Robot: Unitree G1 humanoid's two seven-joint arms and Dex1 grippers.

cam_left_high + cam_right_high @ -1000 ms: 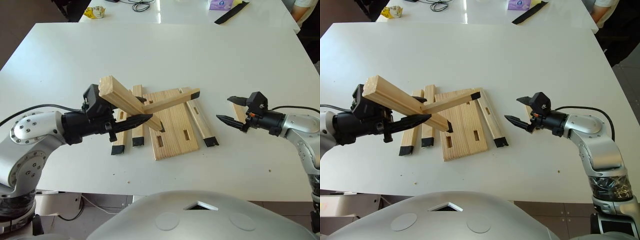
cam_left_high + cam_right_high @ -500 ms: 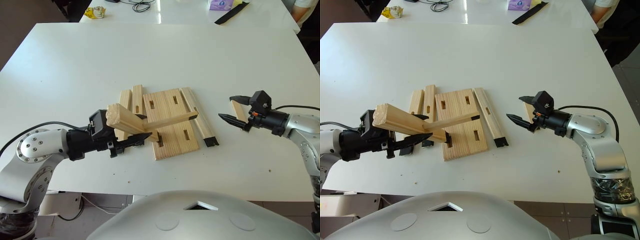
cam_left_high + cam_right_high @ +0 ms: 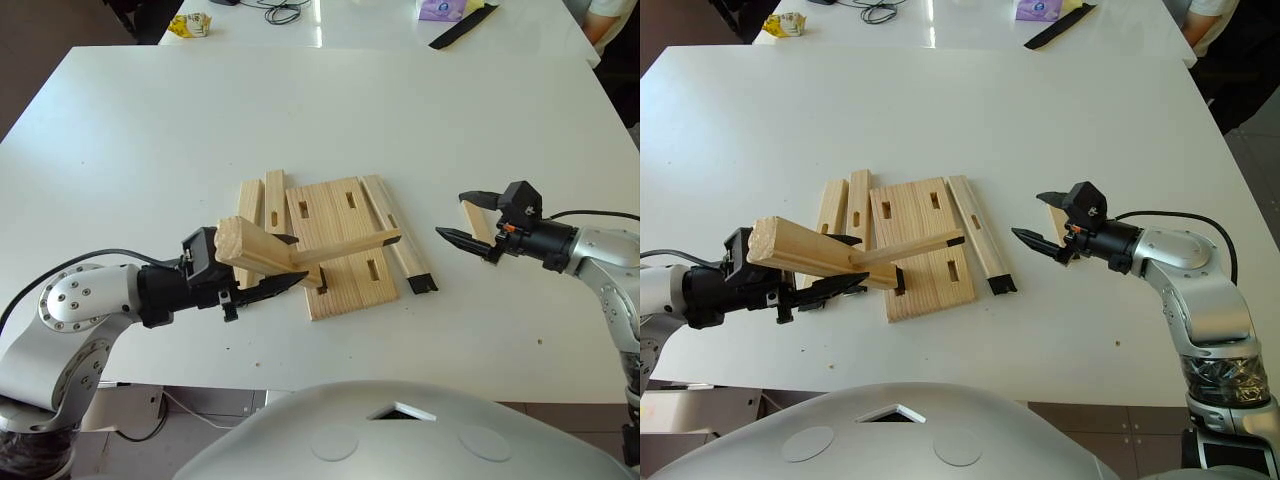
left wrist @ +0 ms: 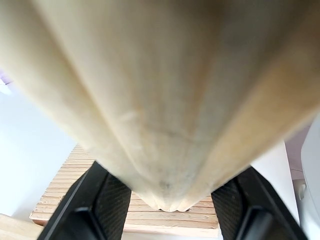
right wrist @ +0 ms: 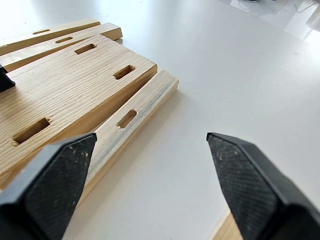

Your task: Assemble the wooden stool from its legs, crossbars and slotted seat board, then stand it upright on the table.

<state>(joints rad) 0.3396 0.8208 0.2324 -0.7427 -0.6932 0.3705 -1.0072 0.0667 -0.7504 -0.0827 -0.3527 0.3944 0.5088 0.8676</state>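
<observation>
A leg (image 3: 258, 252) with a crossbar (image 3: 352, 244) joined to it is clenched in the left gripper (image 3: 285, 262) and held tilted, its lower end at the near left corner of the board (image 3: 345, 215). Whether that end touches the board cannot be told. The board is laid flat on the table (image 3: 420, 110). A pair of legs (image 3: 262, 200) is laid just beside its left edge, and a fourth leg (image 3: 392, 232) along its right edge. The right gripper (image 3: 450, 215) is held to the right of the board, jaws spread wide and gripping nothing, over a short piece (image 3: 481, 222) of wood.
</observation>
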